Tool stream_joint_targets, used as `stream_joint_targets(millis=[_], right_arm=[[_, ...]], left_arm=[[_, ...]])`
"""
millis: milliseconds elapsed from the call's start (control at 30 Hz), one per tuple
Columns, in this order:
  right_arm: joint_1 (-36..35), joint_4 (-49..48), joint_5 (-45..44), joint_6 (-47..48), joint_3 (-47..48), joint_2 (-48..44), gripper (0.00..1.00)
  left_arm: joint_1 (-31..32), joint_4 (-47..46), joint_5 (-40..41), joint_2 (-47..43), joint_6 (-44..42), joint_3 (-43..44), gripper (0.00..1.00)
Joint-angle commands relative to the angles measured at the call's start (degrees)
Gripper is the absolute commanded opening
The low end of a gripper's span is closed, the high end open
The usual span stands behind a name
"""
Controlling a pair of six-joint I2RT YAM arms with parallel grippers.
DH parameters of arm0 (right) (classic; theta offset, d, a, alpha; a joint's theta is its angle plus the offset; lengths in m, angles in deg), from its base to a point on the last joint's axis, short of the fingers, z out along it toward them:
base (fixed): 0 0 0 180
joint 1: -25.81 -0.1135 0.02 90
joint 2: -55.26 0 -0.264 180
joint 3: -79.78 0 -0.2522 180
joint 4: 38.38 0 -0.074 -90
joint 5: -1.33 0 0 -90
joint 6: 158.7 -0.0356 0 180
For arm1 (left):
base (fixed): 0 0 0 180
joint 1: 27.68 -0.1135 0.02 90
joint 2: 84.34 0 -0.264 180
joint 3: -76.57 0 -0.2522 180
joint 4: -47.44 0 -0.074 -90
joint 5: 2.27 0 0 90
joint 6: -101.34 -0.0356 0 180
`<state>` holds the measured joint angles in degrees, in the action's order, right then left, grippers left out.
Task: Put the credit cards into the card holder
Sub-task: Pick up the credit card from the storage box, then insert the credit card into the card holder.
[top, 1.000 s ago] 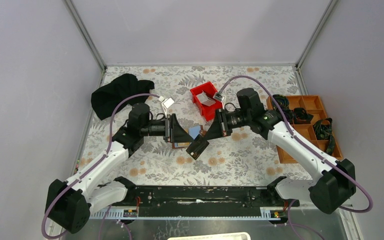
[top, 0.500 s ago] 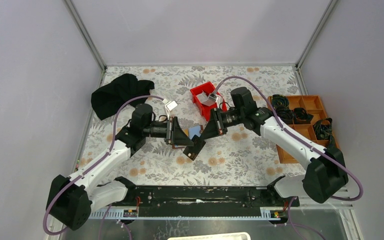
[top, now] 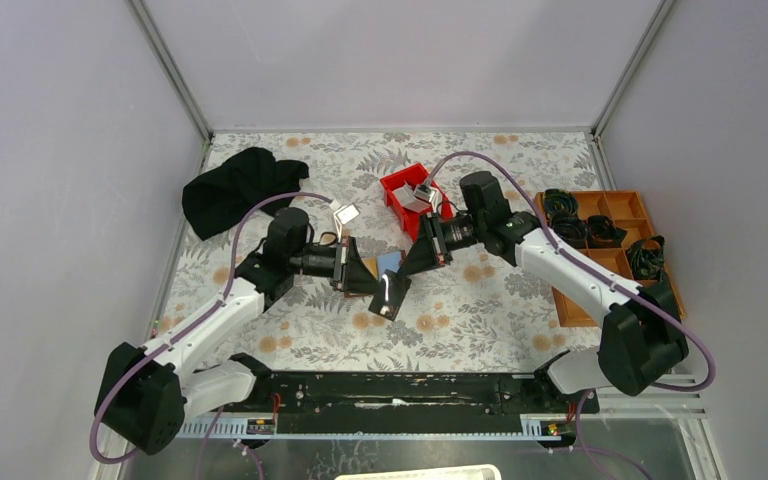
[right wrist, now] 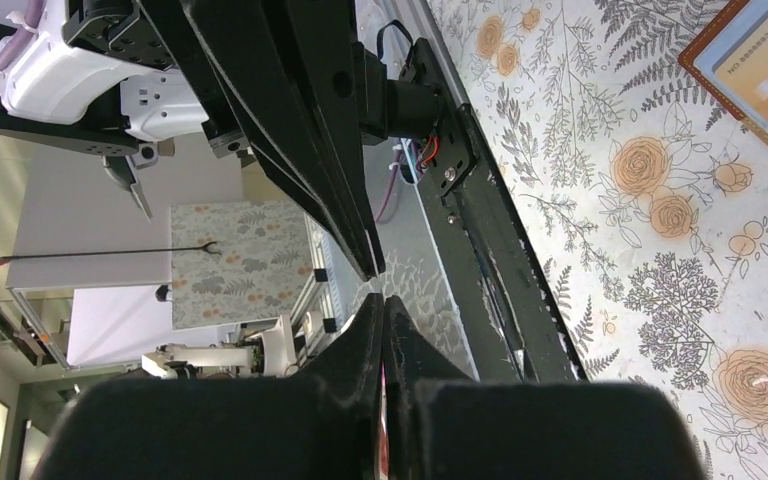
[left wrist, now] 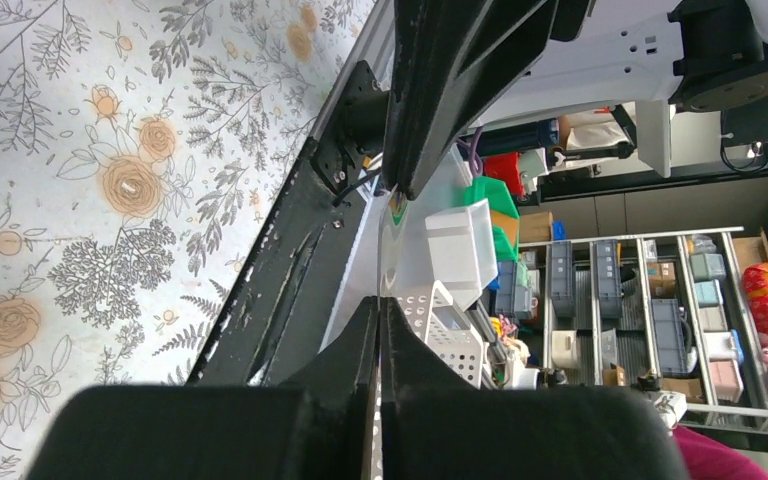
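From above, the left gripper and right gripper meet nose to nose over the open card holder, which lies mid-table, with a black card held up between their tips; a light blue card lies in the holder just behind it, between the two claws. The step appears to be handing the black card from the right gripper to the left: judged from here, the left claw should hold the card while the right opens and lets go, so the card does not fall. The red bin holds a pale grey item I cannot identify; the orange-brown tray holds dark coiled cables in several compartments. In the left wrist view the jaws are pressed to a thin seam, with a thin card pinched between them, seen edge-on. The right wrist view likewise shows jaws closed to a seam, while a holder panel at the upper right carries an orange-tinted card in its pocket
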<state>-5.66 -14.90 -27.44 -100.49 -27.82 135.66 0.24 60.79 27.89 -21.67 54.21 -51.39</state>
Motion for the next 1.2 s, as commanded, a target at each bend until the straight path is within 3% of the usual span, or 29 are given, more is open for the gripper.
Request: stream_joint_targets(millis=[0, 167, 367, 600, 767, 1167], right_arm=[[0.4, -4.0, 2.8, -1.6, 1.5, 0.9, 0.00], [0.6, -4.2, 3.3, -1.5, 1.7, 1.6, 0.00], [1.9, 3.2, -2.6, 3.9, 4.3, 1.5, 0.36], [2.2, 6.8, -12.4, 7.0, 5.6, 0.8, 0.43], [1.8, 9.5, -21.5, 9.2, 7.2, 1.5, 0.41], [-5.5, 11.7, -40.3, 12.0, 8.8, 9.5, 0.03]], left_arm=[[0.3, -1.8, -1.8, 0.4, -0.9, -0.6, 0.00], [0.3, -5.3, -0.5, 0.9, 1.1, -2.1, 0.00], [0.3, 0.8, 12.2, 0.4, -2.0, -2.4, 0.00], [0.3, 1.3, 28.4, -2.0, 1.5, -6.1, 0.00], [0.2, -0.4, 38.5, -2.2, 4.8, -9.8, 0.00], [0.3, -14.7, 41.8, 5.0, 7.2, -15.3, 0.00]])
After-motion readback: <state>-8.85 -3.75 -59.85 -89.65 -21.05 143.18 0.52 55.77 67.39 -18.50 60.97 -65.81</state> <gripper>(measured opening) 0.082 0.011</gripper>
